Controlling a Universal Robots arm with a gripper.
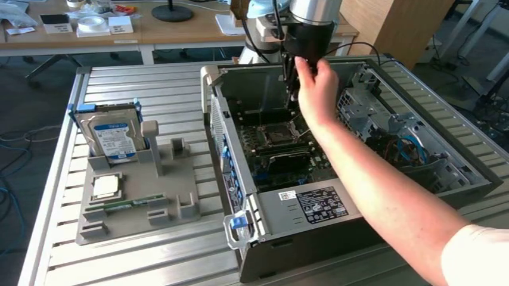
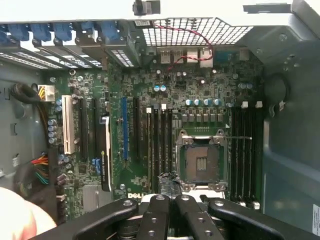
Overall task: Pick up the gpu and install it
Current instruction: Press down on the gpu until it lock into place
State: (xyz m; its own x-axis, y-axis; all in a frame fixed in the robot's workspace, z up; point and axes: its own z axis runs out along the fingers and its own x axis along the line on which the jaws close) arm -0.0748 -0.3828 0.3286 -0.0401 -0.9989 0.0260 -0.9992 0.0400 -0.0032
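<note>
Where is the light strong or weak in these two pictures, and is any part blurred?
Exterior view: daylight brightens the slatted table; the computer case interior is darker. Wrist view: the motherboard is evenly lit, the case rim washes out white, and a hand at the edge is soft.

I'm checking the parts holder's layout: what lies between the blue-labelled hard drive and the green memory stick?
In the exterior view, a square silver processor chip lies flat on the grey holder between the hard drive and the memory stick.
</note>
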